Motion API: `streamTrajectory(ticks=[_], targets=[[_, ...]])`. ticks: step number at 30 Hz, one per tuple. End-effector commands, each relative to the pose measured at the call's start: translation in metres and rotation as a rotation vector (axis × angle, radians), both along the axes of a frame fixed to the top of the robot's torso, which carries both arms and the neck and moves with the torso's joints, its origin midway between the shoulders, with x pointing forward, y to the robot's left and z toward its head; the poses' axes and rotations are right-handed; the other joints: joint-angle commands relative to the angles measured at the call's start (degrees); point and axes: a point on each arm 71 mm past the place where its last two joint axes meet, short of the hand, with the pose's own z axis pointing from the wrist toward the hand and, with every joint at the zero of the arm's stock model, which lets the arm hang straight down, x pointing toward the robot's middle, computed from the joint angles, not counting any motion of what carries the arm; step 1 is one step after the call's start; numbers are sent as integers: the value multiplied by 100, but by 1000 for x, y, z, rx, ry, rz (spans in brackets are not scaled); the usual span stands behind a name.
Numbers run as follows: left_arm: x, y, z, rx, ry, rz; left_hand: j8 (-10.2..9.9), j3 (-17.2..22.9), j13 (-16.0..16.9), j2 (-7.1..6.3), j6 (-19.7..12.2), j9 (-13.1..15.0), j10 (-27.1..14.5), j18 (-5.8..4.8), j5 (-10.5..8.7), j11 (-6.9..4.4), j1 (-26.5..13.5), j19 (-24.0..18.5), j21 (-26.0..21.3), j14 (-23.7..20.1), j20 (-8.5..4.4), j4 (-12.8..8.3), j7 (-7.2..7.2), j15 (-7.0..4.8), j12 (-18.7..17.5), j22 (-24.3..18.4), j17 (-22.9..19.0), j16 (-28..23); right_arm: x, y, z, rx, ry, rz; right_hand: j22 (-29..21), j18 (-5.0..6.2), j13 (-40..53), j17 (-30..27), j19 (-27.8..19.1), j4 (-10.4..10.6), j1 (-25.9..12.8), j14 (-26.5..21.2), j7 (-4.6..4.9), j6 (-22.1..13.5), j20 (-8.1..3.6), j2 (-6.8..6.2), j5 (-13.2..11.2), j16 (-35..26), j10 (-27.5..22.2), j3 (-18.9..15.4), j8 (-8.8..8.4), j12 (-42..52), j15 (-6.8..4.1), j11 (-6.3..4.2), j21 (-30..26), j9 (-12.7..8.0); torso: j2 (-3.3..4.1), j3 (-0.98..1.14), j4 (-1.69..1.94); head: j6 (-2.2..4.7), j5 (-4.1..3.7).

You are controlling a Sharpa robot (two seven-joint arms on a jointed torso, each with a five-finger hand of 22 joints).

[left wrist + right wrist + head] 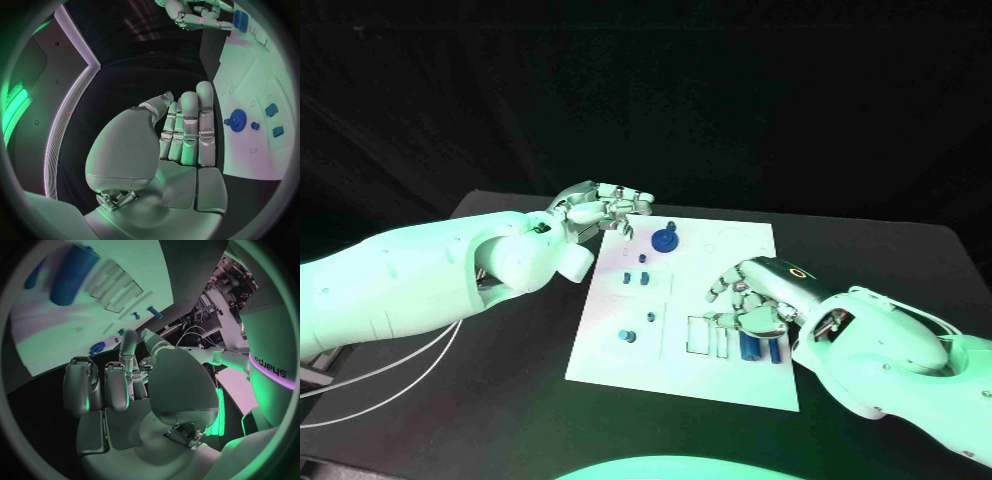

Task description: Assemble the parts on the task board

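While the white task board (733,375) is lying flat in the middle of the black table (891,250), the left hand (600,209) is hanging over the board's far left corner. Its shiny silver fingers (189,127) are sitting straight and pressed side by side, holding nothing. A round blue gear with little teeth (665,240) is sitting on the far part of the board, just right of that hand. Two small blue blocks (639,278) are lying near the middle, and a little round blue peg (627,336) is sitting nearer on the left. The right hand (750,305) is hovering over the board's near right side, fingers curled a bit and apart, gripping nothing. Long smooth blue bars (760,346) are lying by the empty slots just beside it.
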Motion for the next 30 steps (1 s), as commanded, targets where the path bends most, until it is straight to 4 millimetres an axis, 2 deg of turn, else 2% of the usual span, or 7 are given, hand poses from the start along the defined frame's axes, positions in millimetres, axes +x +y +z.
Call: streamTrajectory(ticks=[1, 5, 7, 14, 22, 24, 30], targets=[[-2, -1, 1, -10, -5, -16, 29, -30, 6, 39, -35, 4, -34, 75, 4, -8, -3, -7, -24, -42, 37, -9, -14, 17, 20, -8, -9, -21, 0, -26, -5, 21, 148, -142, 325, -80, 2049, 481, 221, 156, -90, 434, -65, -30, -82, 168, 67, 200, 49, -389, 174, 2003, 18, -48, 189, 251, -25, -10, -48, 54, -257], [-3, -1, 1, -9, -3, -17, 29, -30, 6, 39, -35, 4, -34, 75, 4, -8, -3, -7, -24, -42, 37, -9, -14, 17, 20, -8, -9, -21, -7, -52, -7, -17, 147, -218, 475, -119, 3132, 640, 252, 331, -85, 450, -37, -173, -41, 272, -13, 347, 71, -823, 346, 3007, -75, -11, 325, 573, -43, -6, -97, 62, -438], [-4, -1, 0, -9, -1, -19, 29, -30, 6, 39, -35, 4, -34, 75, 4, -8, -3, -7, -24, -42, 37, -9, -14, 17, 20, -8, -9, -21, -12, -59, -10, -42, 138, -246, 521, -124, 3279, 673, 262, 399, -71, 453, -62, -207, -55, 307, 13, 378, 76, -953, 404, 3125, -46, -4, 365, 680, -56, -10, -107, 68, -541], [-4, -1, -1, -7, 1, -21, 29, -30, 6, 39, -35, 4, -34, 75, 4, -8, -3, -7, -24, -42, 37, -9, -14, 17, 20, -8, -9, -21, -23, -69, -21, -96, 134, -311, 608, -143, 3455, 777, 288, 460, 31, 470, -66, -256, -59, 388, 102, 466, 102, -1111, 492, 3258, -47, -14, 447, 845, -82, -15, -131, 21, -682], [-5, 0, -1, -7, 3, -22, 33, -36, 8, 42, -38, 5, -39, 76, 5, -8, -3, -6, -29, -44, 38, -11, -15, 18, 28, -12, -15, -21, -27, -65, -32, -114, 132, -333, 645, -150, 3471, 832, 294, 679, -62, 475, -56, -355, -49, 450, 166, 513, 52, -1324, 518, 3219, -35, -2, 473, 968, -69, -19, -112, -10, -701], [-5, 0, -1, -7, 3, -22, 33, -36, 8, 42, -38, 5, -39, 76, 5, -8, -3, -6, -29, -44, 38, -11, -15, 18, 28, -12, -15, -21, -27, -62, -35, -112, 130, -331, 651, -150, 3490, 839, 294, 775, -102, 475, -55, -377, -47, 476, 309, 520, 49, -1417, 528, 3218, -33, 0, 475, 1011, -72, -23, -110, -23, -690], [-5, 1, -1, -6, 4, -22, 35, -42, 8, 43, -39, 6, -42, 75, 4, -6, -9, -6, -32, -44, 38, -7, -13, 18, 32, -15, -17, -21, -25, -56, -41, -115, 128, -329, 664, -153, 3499, 847, 297, 805, -74, 475, -59, -379, -46, 496, 374, 527, 46, -1469, 543, 3214, -35, -3, 485, 1045, -65, -21, -102, -31, -686]])
